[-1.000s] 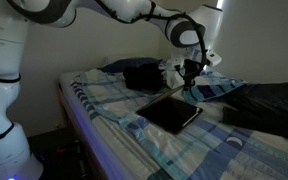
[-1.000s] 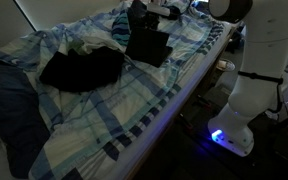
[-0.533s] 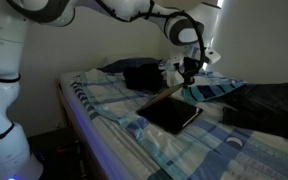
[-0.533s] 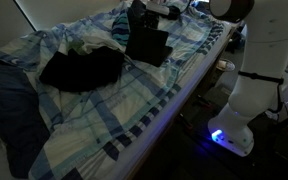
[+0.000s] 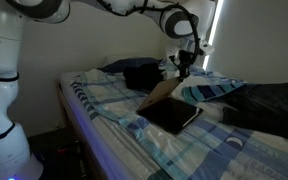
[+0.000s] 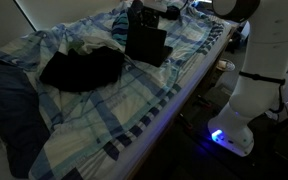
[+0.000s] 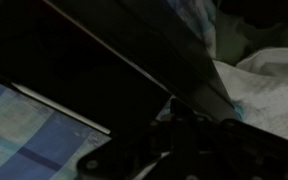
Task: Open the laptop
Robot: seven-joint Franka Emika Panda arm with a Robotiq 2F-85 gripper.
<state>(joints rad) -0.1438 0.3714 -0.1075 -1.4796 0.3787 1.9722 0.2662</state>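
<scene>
The laptop (image 5: 174, 114) lies on the plaid bed, a thin black slab. Its lid (image 5: 156, 95) is lifted to a slant and shows a brownish inner face. In an exterior view the lid stands as a dark rectangle (image 6: 147, 42). My gripper (image 5: 181, 69) is at the lid's raised far edge, also seen in an exterior view (image 6: 152, 9). In the wrist view the dark lid (image 7: 114, 50) fills the frame above the gripper (image 7: 174, 140), whose fingers are too dark to read.
A lumpy black cloth (image 5: 141, 75) sits behind the laptop. Dark rumpled fabric (image 5: 269, 100) lies beside it on the plaid blanket (image 5: 109, 100). A black cloth (image 6: 79, 68) and blue fabric (image 6: 9, 110) lie further along the bed. The robot base (image 6: 240, 141) stands at the bedside.
The lid has swung up from nearly flat to a clear slant. The gripper has risen with its far edge.
</scene>
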